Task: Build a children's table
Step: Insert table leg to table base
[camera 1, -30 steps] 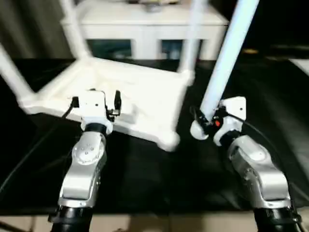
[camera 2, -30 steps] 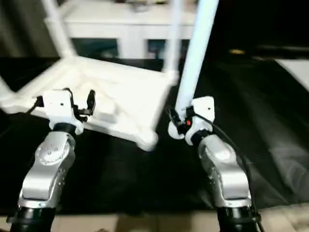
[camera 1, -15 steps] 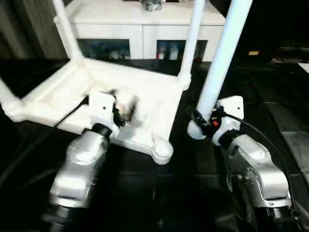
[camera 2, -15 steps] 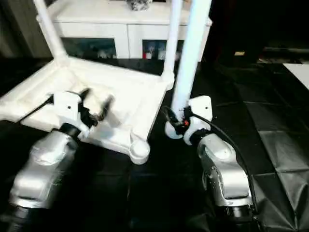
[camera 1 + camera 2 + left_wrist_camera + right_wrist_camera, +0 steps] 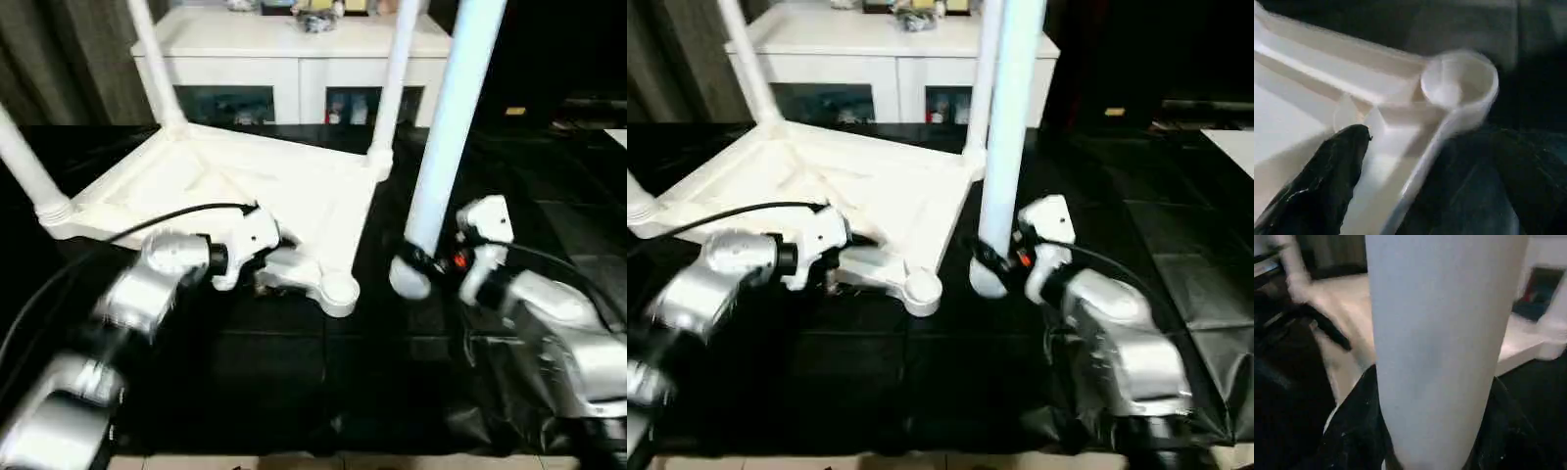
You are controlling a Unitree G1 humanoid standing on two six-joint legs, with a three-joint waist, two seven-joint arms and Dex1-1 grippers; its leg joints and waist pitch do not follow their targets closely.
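While my right gripper (image 5: 423, 262) is holding the last leg (image 5: 446, 137) upright, I'm bringing the left gripper (image 5: 269, 257), jaws wide, to steady the upturned table (image 5: 255, 186). Its empty near-right socket (image 5: 339, 291) is sitting just left of the leg's foot.

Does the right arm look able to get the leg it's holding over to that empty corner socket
Probably yes. The right gripper holds the leg upright beside the empty socket, with bare black floor between. The left gripper sits close alongside and may crowd it.
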